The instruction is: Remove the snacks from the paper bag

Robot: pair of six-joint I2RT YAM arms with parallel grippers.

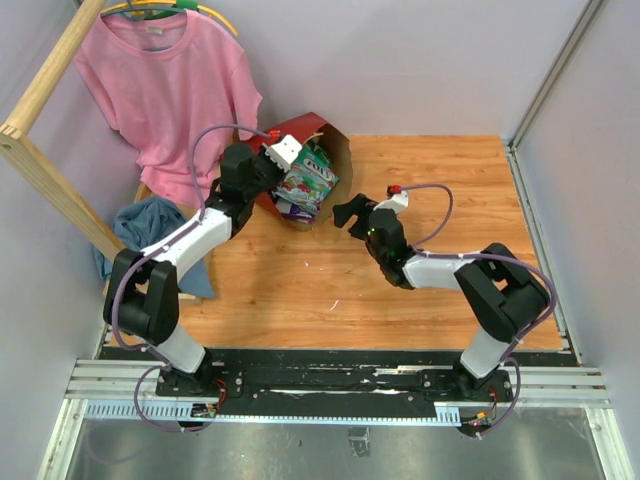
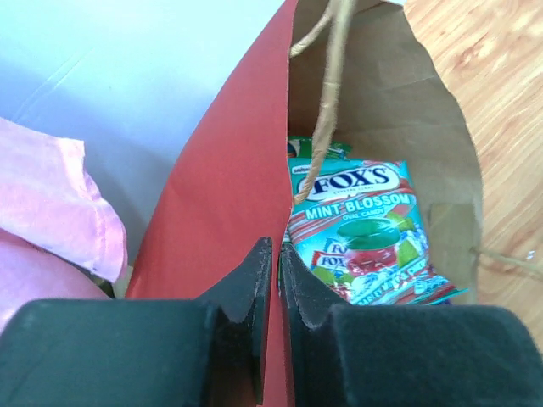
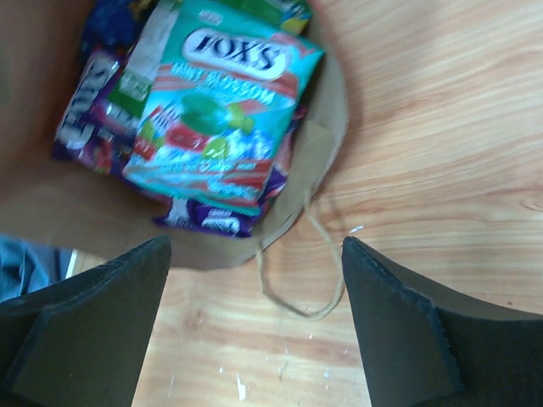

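Two arms meet at the far left of the wooden table, where the paper bag lies on its side with its mouth facing right and near. The left gripper has its jaws pinched nearly together on the bag's dark red wall, which passes up between the fingers. The right gripper is spread wide and holds nothing. It hovers just right of the bag's mouth, apart from it.

The snacks sit inside on the brown kraft lining, bunched at the opening. A teal Fox's Mint Blossom packet lies on top, and purple packets show under it and to its left. One thin loop handle trails out onto the wood in front of the mouth, and another handle hangs across the opening over the Mint Blossom packet.

Left of the bag, a pink T-shirt hangs behind a wooden frame, and a blue cloth is bunched beside the left arm.
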